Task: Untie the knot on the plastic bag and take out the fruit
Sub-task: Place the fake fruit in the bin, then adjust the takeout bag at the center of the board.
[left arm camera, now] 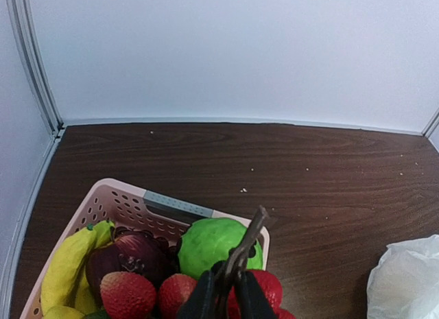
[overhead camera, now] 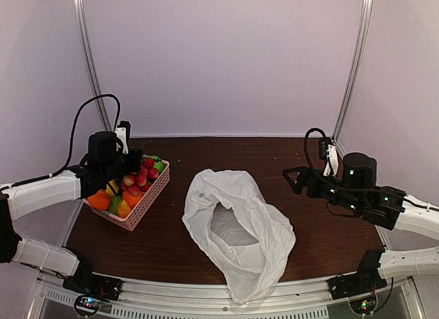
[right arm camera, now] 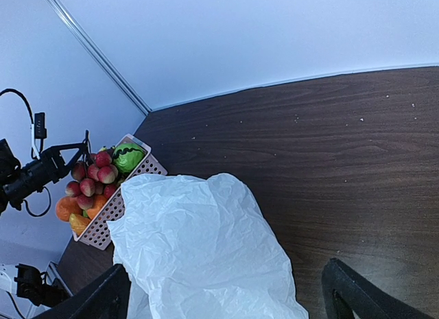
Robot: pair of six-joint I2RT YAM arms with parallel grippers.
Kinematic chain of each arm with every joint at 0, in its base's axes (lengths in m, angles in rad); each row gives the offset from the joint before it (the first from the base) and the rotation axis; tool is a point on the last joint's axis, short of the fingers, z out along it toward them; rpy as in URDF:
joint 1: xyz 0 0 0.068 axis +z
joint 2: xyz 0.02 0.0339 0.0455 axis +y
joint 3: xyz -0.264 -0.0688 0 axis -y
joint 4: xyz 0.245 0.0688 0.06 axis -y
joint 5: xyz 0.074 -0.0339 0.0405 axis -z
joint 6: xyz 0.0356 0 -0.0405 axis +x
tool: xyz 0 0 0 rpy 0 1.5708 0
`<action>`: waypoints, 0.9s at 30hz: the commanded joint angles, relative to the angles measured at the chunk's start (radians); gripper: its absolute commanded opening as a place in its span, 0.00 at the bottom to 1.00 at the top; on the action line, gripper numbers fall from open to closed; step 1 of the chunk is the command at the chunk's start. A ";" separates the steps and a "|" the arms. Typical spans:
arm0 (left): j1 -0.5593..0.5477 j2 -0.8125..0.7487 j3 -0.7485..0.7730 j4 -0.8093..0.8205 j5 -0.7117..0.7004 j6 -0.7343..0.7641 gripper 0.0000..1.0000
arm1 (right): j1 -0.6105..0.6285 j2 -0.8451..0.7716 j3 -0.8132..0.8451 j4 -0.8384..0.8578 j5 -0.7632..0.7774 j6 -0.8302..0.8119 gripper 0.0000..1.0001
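**Bag lies open beside the basket; one gripper wide, one nearly closed**

The plastic bag (overhead camera: 240, 230) is seen lying crumpled on the table (overhead camera: 309, 230) just to the right of the pink basket (overhead camera: 147, 209), with its mouth gaping upward. The basket is filled with fruit: a bunch of round red fruits, a green fruit (left arm camera: 216, 243) and a banana (left arm camera: 65, 264). The left gripper (left arm camera: 236, 264) is held directly above the basket's round red fruits. Its fingers are drawn close together. They are not fully closed, and nothing is seen held. The right gripper (overhead camera: 295, 178) hangs well to the right of the basket, beyond the bag, with its jaws spread wide and nothing between them.
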 commanded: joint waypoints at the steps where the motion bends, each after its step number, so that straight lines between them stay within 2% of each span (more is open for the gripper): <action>1: 0.005 -0.017 0.017 -0.036 -0.022 -0.004 0.21 | -0.005 0.001 -0.008 -0.013 0.022 -0.007 0.98; 5: 0.005 -0.040 0.022 -0.062 -0.037 -0.009 0.35 | -0.005 0.016 -0.002 -0.007 0.017 -0.012 0.98; 11: 0.005 -0.058 0.048 -0.110 -0.015 -0.006 0.43 | -0.005 0.028 0.000 0.004 0.008 -0.011 0.98; 16: 0.005 -0.089 0.072 -0.166 0.030 0.002 0.66 | -0.005 0.025 -0.002 0.004 0.007 -0.013 0.98; 20: 0.005 -0.130 0.075 -0.195 0.028 -0.003 0.79 | -0.005 0.026 -0.003 0.005 0.003 -0.019 0.99; 27: 0.005 -0.165 0.118 -0.280 0.099 0.019 0.82 | -0.005 0.033 0.006 0.003 -0.022 -0.048 1.00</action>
